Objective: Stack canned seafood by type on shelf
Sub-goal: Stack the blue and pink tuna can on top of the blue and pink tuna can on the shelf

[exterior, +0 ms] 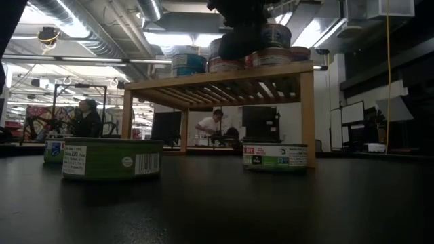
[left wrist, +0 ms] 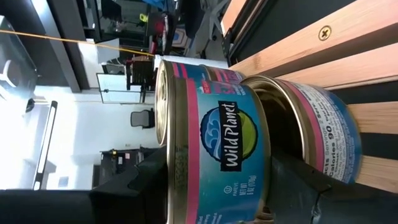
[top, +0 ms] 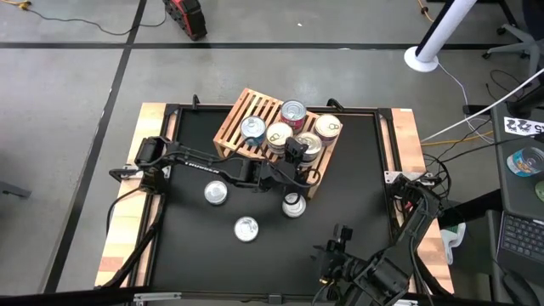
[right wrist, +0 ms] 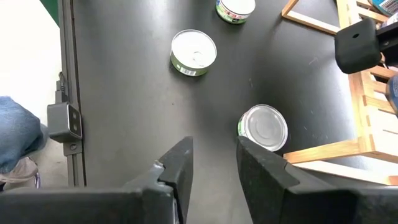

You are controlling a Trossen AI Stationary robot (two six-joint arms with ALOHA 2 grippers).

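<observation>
The rack (top: pixel 255 119) is pale wood slats on a black table (top: pixel 195 246). The cans (top: pixel 246 228) on the table have silver lids and green side labels (exterior: pixel 112 159). One can (left wrist: pixel 217 149) on the rack wears a blue label with pink bands; the one beside it (left wrist: pixel 329 137) seems blue too.

At least six cans (top: pixel 293 111) on the shelf (top: pixel 239 119), three cans (top: pixel 246 228) before it

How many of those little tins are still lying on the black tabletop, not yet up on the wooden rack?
3 small round silver-lidded tins lie on the black mat: one left, one nearest the front, one beside the light wooden slatted shelf. The left arm might hide another.
</observation>
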